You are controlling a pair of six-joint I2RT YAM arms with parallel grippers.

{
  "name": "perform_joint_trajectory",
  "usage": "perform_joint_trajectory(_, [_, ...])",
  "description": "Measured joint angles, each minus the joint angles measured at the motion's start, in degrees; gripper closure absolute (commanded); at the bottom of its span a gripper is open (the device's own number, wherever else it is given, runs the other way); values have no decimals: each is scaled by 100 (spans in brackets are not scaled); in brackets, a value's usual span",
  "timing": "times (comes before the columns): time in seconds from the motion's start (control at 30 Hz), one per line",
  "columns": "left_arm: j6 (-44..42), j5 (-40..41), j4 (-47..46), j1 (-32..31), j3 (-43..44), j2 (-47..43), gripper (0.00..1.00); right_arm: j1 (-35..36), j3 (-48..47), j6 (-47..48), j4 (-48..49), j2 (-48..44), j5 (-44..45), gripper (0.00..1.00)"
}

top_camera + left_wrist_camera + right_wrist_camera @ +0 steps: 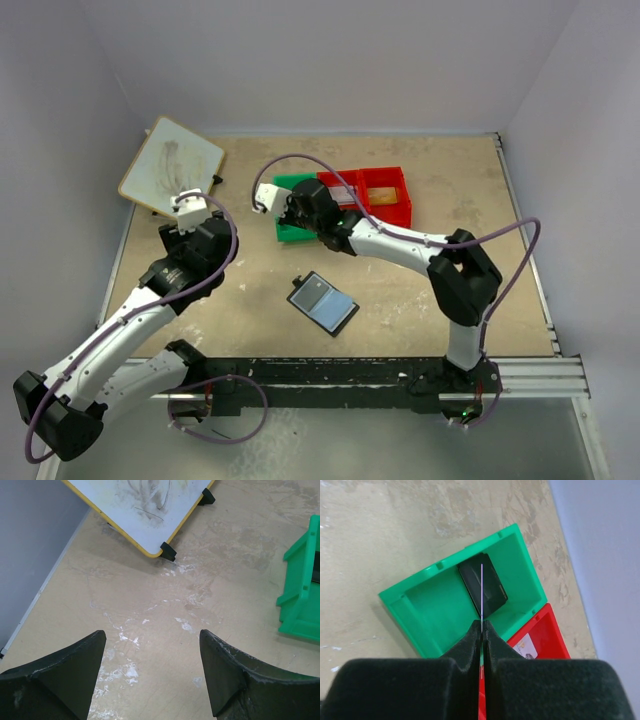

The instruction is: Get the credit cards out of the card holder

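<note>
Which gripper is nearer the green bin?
Right. The right gripper hangs directly above the green bin, pinching a credit card edge-on; the left gripper sits off to the bin's left.

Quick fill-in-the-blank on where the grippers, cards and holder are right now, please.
The right gripper is shut on a thin ____ seen edge-on.
It hangs above the ____ bin, where a dark card already lies.
The card holder lies ____ on the table.
The left gripper is open near the ____-edged whiteboard.
Missing: card; green; open; yellow.
</note>
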State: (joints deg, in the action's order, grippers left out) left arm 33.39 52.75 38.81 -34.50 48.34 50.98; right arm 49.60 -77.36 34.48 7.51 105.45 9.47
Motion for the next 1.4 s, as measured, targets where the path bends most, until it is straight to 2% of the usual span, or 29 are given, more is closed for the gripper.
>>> perform_joint_trajectory(0.6, [2, 26, 11, 0, 0, -129, 25, -348, -1266, 385, -433, 1399, 175, 100])
perform_joint_trajectory(1.07, [151, 527, 31, 0, 0, -905, 24, -431, -2114, 680, -664, 2238, 291, 100])
perform_joint_trajectory(1.4, [151, 549, 31, 0, 0, -728, 24, -428, -2472, 844, -776, 2634, 457, 99])
